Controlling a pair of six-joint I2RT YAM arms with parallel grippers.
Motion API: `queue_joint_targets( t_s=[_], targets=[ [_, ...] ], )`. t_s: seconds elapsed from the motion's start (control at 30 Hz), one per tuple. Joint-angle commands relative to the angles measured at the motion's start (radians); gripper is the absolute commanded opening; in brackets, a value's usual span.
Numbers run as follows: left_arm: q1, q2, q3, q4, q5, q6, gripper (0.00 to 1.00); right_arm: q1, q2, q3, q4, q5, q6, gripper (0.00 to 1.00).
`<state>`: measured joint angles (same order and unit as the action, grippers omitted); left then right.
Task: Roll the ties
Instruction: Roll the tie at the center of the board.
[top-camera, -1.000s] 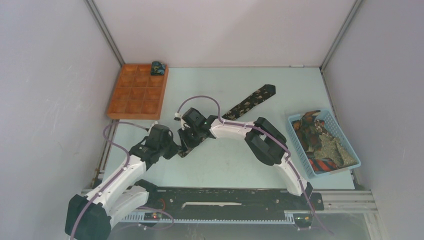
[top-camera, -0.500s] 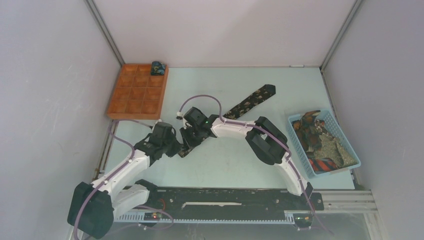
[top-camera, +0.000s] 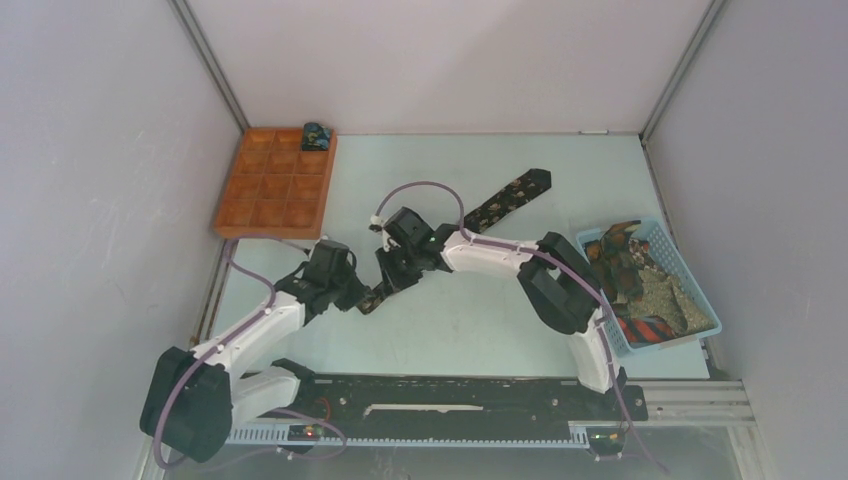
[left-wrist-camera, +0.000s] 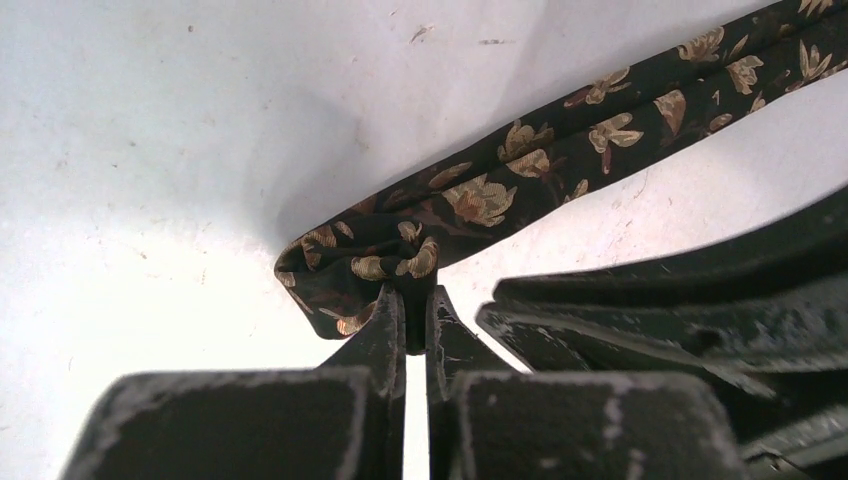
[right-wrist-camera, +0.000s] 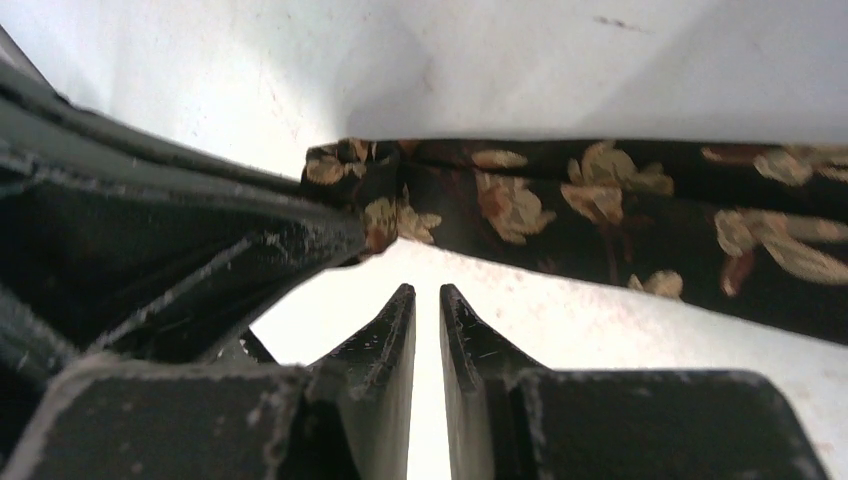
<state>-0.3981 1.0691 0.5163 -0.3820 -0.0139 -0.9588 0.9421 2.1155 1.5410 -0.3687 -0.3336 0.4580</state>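
Left tool (left-wrist-camera: 410, 297) pinches the folded end of the leaf-pattern tie (left-wrist-camera: 480, 200) (right tool (right-wrist-camera: 426, 292) pressed together nearby)

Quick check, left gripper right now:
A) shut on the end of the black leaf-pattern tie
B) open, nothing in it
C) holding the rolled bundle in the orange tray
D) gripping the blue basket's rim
A. The left wrist view shows the left gripper pinched shut on the folded end of the black leaf-pattern tie, which lies on the table. The right gripper sits beside the tie with nothing between its fingers.
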Motion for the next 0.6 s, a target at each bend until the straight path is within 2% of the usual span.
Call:
queue_joint_targets(
  t_s=[0.0,0.27,0.57],
  targets=[
    [-0.007,0.023,0.046,0.034,0.006,0.025,0.00,-0.018,-0.104,-0.069,0.030,0.035,-0.005,0.18],
    [-0.024,0.075,0.050,0.080,0.006,0.011,0.00,-0.037,-0.144,-0.142,0.051,0.048,-0.002,0.18],
    [-0.047,0.132,0.072,0.104,0.006,0.010,0.00,-0.038,-0.158,-0.153,0.062,0.043,0.004,0.17]
  ],
)
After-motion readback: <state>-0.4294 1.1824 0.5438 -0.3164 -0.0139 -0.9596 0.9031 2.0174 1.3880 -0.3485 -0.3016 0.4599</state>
